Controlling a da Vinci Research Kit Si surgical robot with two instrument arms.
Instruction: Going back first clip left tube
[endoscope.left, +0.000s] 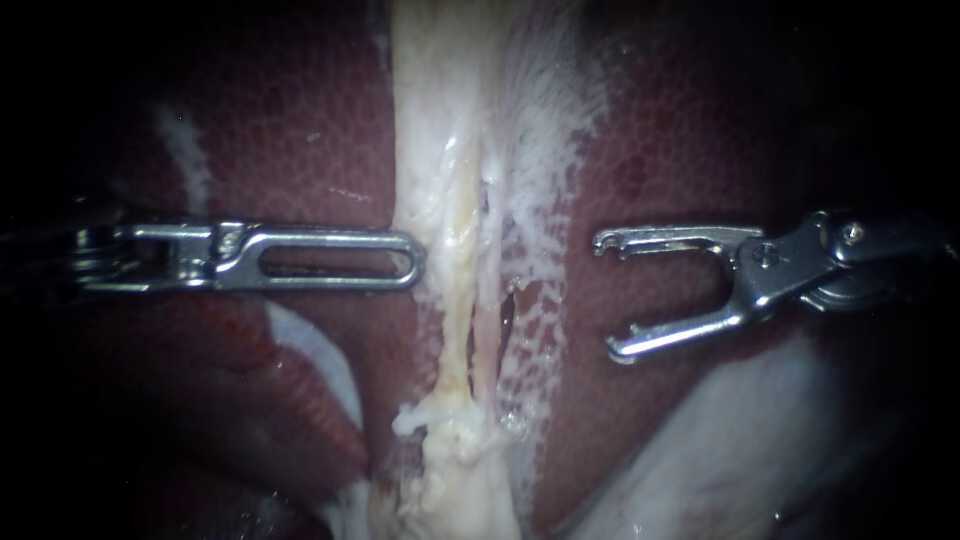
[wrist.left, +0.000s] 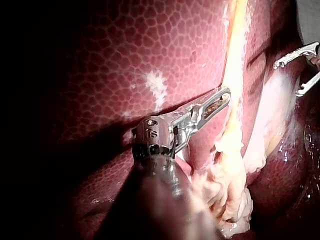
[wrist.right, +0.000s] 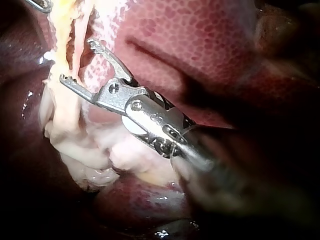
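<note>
Two thin tubes run down the middle of the liver (endoscope.left: 300, 120): a yellowish left tube (endoscope.left: 455, 300) and a pinker right tube (endoscope.left: 487, 325). I see no clip on either. My left instrument (endoscope.left: 413, 262) lies level, its slotted jaws shut and empty, the tip just short of the left tube. My right instrument (endoscope.left: 606, 296) sits to the right of the tubes, apart from them, jaws wide open with nothing between them. The right wrist view shows those open jaws (wrist.right: 76, 60) beside the tubes (wrist.right: 62, 45). The left wrist view shows the shut jaws (wrist.left: 222, 97) near the yellow tube (wrist.left: 235, 60).
A pale band of tissue (endoscope.left: 440, 100) runs down to the tubes. A lumpy whitish mass (endoscope.left: 460, 470) hangs below them. Pale glossy tissue (endoscope.left: 720, 440) lies under the right instrument. A white streak (endoscope.left: 320, 360) sits below the left instrument. The edges are dark.
</note>
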